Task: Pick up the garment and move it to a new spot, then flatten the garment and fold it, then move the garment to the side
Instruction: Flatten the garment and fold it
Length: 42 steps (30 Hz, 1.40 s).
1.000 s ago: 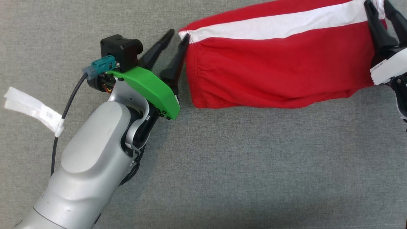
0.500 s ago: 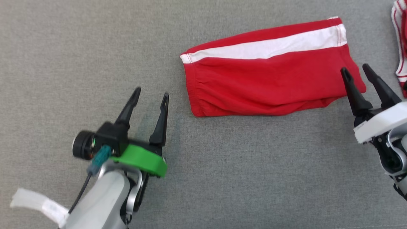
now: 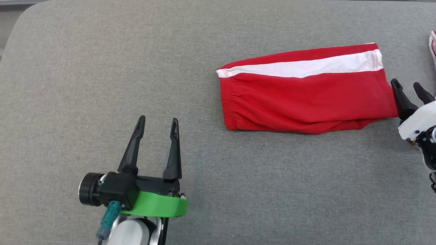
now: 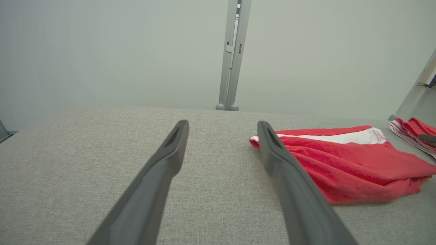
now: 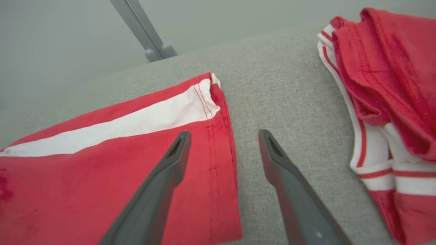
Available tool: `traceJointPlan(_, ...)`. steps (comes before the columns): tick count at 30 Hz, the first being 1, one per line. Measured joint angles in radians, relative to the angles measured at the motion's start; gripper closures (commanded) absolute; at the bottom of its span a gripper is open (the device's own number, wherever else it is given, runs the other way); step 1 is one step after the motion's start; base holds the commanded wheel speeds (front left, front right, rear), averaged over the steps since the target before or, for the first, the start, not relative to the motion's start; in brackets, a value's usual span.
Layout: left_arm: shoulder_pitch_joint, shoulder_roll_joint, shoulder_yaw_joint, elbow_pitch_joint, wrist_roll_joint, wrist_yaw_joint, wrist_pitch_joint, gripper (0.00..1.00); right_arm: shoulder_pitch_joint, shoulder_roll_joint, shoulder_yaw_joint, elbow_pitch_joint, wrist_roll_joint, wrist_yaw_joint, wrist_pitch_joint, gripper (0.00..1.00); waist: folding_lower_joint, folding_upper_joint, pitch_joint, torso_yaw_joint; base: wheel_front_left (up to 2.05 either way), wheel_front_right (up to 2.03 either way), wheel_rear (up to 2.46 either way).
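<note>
A red garment (image 3: pixel 306 98) with a white stripe lies folded flat on the grey cloth-covered table (image 3: pixel 102 68), also showing in the left wrist view (image 4: pixel 347 163) and the right wrist view (image 5: pixel 102 163). My left gripper (image 3: pixel 158 122) stands open and empty at the lower left, well clear of the garment's left hem. My right gripper (image 3: pixel 407 86) stands open at the right edge, just off the garment's right hem, holding nothing. In the right wrist view, one finger hangs over the hem and the other over bare table.
A second red and white garment (image 5: pixel 385 95) lies bunched to the right of the folded one; its edge (image 3: pixel 432 44) shows at the head view's right border. The table's rounded far left corner (image 3: pixel 20 17) is near. A grey post (image 4: pixel 233 54) stands behind the table.
Both grippers have let go of the garment's ends and drawn back toward me, staying open. The head camera has pulled back, so the whole picture has shifted.
</note>
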Motion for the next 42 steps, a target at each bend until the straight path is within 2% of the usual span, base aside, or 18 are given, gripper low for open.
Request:
traceJointPlan(5, 0.013, -0.033, -0.005, -0.012, 0.06, -0.032, 0.0, 0.0, -0.103, 0.012, -0.015, 0.161, -0.062, 0.0, 0.151, 0.0, 0.0, 0.0, 0.023, 0.031, 0.0, 0.0, 0.0)
traceJointPlan(12, 0.011, -0.051, 0.001, -0.008, 0.092, -0.058, 0.0, 0.0, -0.178, 0.035, -0.022, 0.27, -0.116, 0.0, 0.198, 0.0, 0.0, 0.0, 0.06, 0.067, 0.0, 0.0, 0.0)
traceJointPlan(13, 0.011, -0.052, 0.002, -0.006, 0.092, -0.059, 0.0, 0.0, -0.183, 0.039, -0.02, 0.275, -0.117, 0.0, 0.202, 0.07, 0.0, 0.0, 0.064, 0.07, 0.0, 0.0, 0.0)
traceJointPlan(14, 0.011, -0.053, 0.005, -0.006, 0.094, -0.062, 0.0, 0.0, -0.187, 0.04, -0.017, 0.277, -0.117, 0.0, 0.208, 0.51, 0.0, 0.0, 0.067, 0.072, 0.0, 0.0, 0.0)
traceJointPlan(15, 0.011, -0.053, 0.007, -0.004, 0.095, -0.062, 0.0, 0.0, -0.189, 0.04, -0.014, 0.277, -0.117, 0.0, 0.213, 0.88, 0.0, 0.0, 0.069, 0.074, 0.0, 0.0, 0.0)
traceJointPlan(16, 0.011, -0.053, 0.011, -0.002, 0.095, -0.062, 0.0, 0.0, -0.189, 0.042, -0.009, 0.275, -0.115, -0.001, 0.213, 1.0, 0.0, 0.0, 0.071, 0.074, 0.0, 0.0, 0.0)
traceJointPlan(20, 0.011, -0.055, 0.019, 0.006, 0.1, -0.07, 0.0, 0.0, -0.178, 0.042, 0.031, 0.243, -0.116, 0.0, 0.219, 1.0, 0.0, 0.0, 0.065, 0.066, 0.0, 0.0, 0.0)
traceJointPlan(24, 0.013, -0.056, 0.026, 0.007, 0.103, -0.071, 0.0, 0.0, -0.15, 0.0, 0.065, 0.203, -0.127, 0.002, 0.208, 1.0, 0.0001, 0.0, 0.05, 0.044, 0.0, 0.0, 0.0)
traceJointPlan(30, 0.028, -0.057, 0.031, 0.013, 0.108, -0.075, 0.0, 0.0, -0.126, -0.105, 0.087, 0.132, -0.156, 0.001, 0.188, 1.0, 0.0, 0.0, 0.023, 0.003, 0.0, 0.0, 0.0)
traceJointPlan(35, 0.035, -0.057, 0.033, 0.022, 0.106, -0.075, 0.0, 0.0, -0.125, -0.171, 0.089, 0.047, -0.183, 0.001, 0.224, 1.0, 0.0, 0.0, -0.001, -0.019, 0.0, 0.0, 0.0)
traceJointPlan(38, 0.038, -0.057, 0.031, 0.027, 0.1, -0.074, 0.0, 0.0, -0.13, -0.171, 0.087, -0.03, -0.197, 0.001, 0.26, 1.0, 0.0, 0.0, -0.017, -0.027, 0.0, 0.0, 0.0)
traceJointPlan(42, 0.045, -0.057, 0.025, 0.037, 0.093, -0.071, 0.0, 0.0, -0.136, -0.135, 0.083, -0.14, -0.229, 0.001, 0.321, 1.0, 0.0, 0.0, -0.041, -0.03, 0.0, 0.0, 0.0)
